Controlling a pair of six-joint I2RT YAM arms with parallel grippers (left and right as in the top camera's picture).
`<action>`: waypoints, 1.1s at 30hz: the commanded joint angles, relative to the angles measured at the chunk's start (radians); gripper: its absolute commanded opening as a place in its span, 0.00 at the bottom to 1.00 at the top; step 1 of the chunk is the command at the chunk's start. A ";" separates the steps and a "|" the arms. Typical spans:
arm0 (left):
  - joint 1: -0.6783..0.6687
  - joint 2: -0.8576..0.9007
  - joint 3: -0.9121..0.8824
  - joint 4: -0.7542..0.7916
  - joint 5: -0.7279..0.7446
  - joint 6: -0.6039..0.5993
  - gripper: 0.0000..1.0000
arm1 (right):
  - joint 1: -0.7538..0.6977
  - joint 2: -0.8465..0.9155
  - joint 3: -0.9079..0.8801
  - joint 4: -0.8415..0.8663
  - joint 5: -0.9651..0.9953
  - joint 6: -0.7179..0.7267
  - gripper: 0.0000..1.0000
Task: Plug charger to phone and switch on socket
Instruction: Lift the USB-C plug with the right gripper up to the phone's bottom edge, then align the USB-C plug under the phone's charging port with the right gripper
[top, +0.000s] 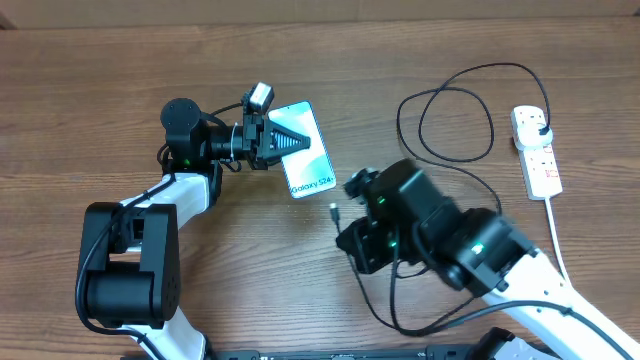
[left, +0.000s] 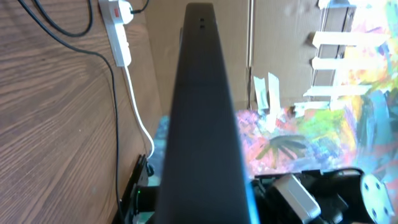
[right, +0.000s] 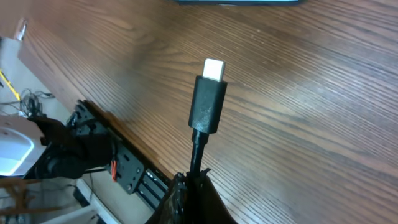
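Left tool (top: 272, 141) clamped on phone (top: 308, 150), screen up, left of centre | right tool (right: 191, 193) gripping charger (right: 207, 102) just behind connector tip, aimed at phone, short of it | socket (top: 537, 152) on desk (top: 100, 70) far right, charger's plug in end outlet

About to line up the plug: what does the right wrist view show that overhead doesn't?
Right wrist only: the charger connector close up with its silver tip, cable pinched by the right gripper. Overhead only: the left gripper clamping the Galaxy phone, and the power strip. Both: the connector and the wooden table.
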 joint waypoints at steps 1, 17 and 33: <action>-0.013 0.002 0.027 0.009 0.032 0.044 0.04 | 0.017 0.032 0.003 0.027 0.088 0.071 0.04; -0.039 0.002 0.027 0.009 0.032 0.050 0.04 | 0.016 0.120 0.003 0.104 0.008 0.119 0.04; -0.033 0.002 0.027 0.008 0.032 0.051 0.04 | 0.016 0.120 0.004 0.055 0.008 0.081 0.04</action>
